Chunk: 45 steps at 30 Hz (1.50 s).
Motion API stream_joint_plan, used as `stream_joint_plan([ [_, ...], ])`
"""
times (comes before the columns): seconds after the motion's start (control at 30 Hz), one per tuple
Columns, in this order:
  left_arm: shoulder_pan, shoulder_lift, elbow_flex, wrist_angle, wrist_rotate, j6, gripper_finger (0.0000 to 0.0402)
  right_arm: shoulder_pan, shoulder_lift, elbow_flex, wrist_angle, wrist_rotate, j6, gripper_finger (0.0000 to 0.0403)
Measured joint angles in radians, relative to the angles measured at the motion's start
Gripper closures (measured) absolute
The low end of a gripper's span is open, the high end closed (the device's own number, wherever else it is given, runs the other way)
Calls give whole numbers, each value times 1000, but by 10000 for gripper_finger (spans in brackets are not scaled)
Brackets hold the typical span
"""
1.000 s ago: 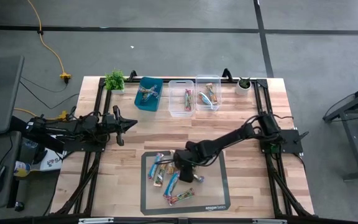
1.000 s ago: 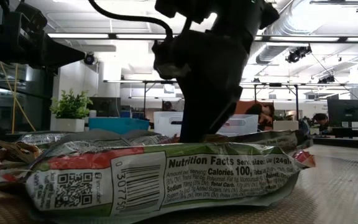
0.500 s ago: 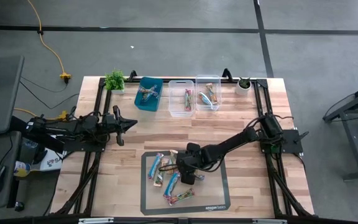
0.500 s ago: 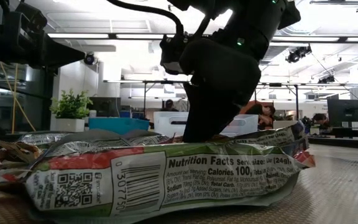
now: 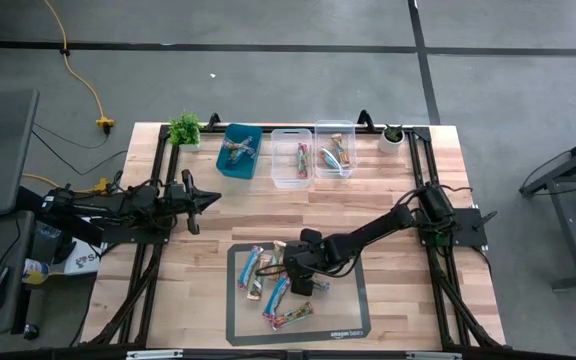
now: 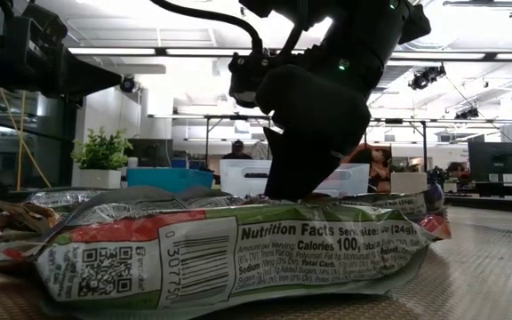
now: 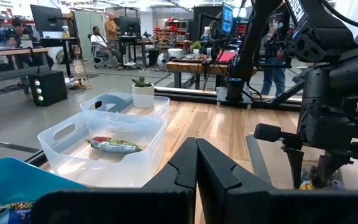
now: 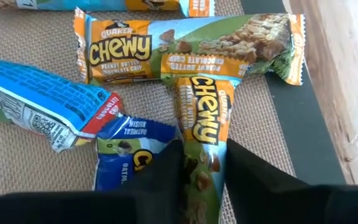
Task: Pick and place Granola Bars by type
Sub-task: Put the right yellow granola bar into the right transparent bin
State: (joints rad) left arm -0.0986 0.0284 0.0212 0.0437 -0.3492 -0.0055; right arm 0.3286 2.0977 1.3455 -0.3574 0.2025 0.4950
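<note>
- Right gripper [image 8: 202,171] down on the mat [image 5: 345,305], fingers [image 8: 253,177] set on either side of an orange-ended bar [image 8: 201,140], pinching it; bar lying flat on the mat.
- Just beside that bar, a blue bar [image 8: 126,152], partly under one finger.
- Ahead of the fingertips, a longer orange bar [image 8: 185,46] lying crosswise, its edge touching the gripped bar's end.
- Off to the side, a blue-backed bar [image 8: 39,102] with a red tip, overlapping the blue one's corner.
- More bars [image 5: 268,285] scattered over the mat around the gripper.
- Far across the table [image 5: 388,190], a teal bin [image 5: 240,152] and two clear bins [image 5: 313,152] in a row, bars inside each.
- Plant [image 5: 184,128] beyond the teal bin.
- Left gripper [image 7: 196,165] pressed together, empty, held above the table well away, pointing toward the bins.
</note>
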Motion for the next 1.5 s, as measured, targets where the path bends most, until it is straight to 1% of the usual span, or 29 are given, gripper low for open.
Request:
stream_joint_plan([
  [0.17, 0, 0, 0, 0, 0, 0, 401, 0, -19, 5, -5, 20, -3, 324],
  [0.43, 0, 0, 0, 0, 0, 0, 401, -7, -72, 6, 7, 48, -9, 343],
  [0.63, 0, 0, 0, 0, 0, 0, 401, -8, -121, 7, 37, 86, 22, 345],
  [0.7, 0, 0, 0, 0, 0, 0, 401, -11, -146, 7, 44, 122, 51, 345],
  [0.8, 0, 0, 0, 1, 0, 0, 401, -22, -196, 7, 41, 203, 116, 345],
  [1.0, 0, 0, 0, 1, 0, 0, 401, -60, -301, 9, 48, 397, 214, 345],
  [1.23, 0, 0, 0, 1, 0, 0, 401, -149, -394, 9, 44, 583, 240, 346],
  [1.37, 0, 0, 0, 1, 0, 0, 401, -237, -420, 9, 15, 626, 253, 346],
  [1.5, 0, 0, 0, 1, 0, 0, 401, -351, -421, 10, -71, 603, 337, 346],
])
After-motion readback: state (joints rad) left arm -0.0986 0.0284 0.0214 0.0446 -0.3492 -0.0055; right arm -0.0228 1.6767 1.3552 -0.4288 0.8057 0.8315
